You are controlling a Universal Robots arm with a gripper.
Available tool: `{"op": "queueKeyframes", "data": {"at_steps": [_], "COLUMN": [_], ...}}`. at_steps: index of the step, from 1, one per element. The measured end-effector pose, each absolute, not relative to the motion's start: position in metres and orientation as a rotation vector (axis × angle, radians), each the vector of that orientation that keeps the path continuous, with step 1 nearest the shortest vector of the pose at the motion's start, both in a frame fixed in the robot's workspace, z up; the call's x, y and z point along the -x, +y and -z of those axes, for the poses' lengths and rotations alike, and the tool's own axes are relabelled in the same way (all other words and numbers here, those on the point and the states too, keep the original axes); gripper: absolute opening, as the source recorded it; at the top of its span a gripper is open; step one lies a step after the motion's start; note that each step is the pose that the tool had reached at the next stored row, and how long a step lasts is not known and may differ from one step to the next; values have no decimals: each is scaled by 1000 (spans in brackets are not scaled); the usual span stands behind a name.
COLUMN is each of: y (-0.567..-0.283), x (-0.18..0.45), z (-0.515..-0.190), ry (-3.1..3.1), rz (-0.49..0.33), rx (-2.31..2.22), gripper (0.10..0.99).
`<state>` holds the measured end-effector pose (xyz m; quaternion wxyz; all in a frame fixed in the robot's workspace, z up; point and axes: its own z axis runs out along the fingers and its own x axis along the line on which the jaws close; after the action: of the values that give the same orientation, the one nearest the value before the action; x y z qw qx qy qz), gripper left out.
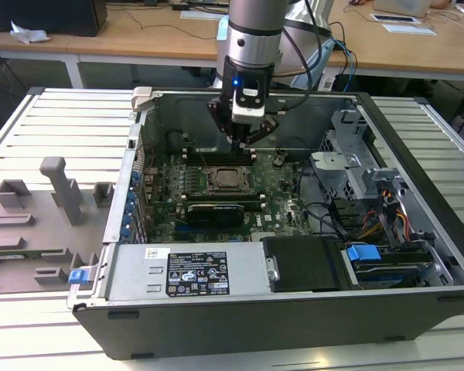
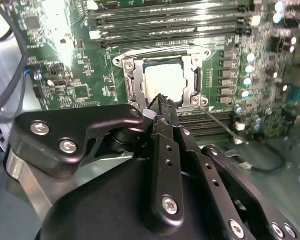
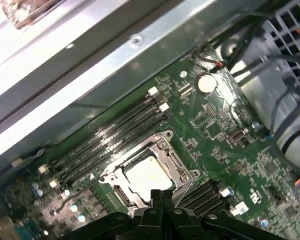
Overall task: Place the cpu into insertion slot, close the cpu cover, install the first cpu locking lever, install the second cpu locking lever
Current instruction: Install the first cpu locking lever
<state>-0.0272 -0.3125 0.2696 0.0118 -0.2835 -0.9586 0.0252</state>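
You have the pale silvery square cpu sitting in the square black insertion slot, with the thin silvery metal cpu cover lying flat around it. Your black gripper hangs near the slot's edge, its jaws clenched together on nothing.

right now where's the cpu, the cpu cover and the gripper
the cpu point(image 2: 165, 82), second wrist view, centre of its pale top
the cpu cover point(image 2: 133, 82), second wrist view, a side bar of the metal frame
the gripper point(image 3: 161, 194), first wrist view, between its closed fingertips
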Motion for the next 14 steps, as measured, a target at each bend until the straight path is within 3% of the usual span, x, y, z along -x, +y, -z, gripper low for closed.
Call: {"op": "queueKeyframes", "data": {"at_steps": [14], "y": [-313], "x": [27], "z": [-269], "ry": [-3095], "rz": [-52], "rx": [411], "gripper": [106]}}
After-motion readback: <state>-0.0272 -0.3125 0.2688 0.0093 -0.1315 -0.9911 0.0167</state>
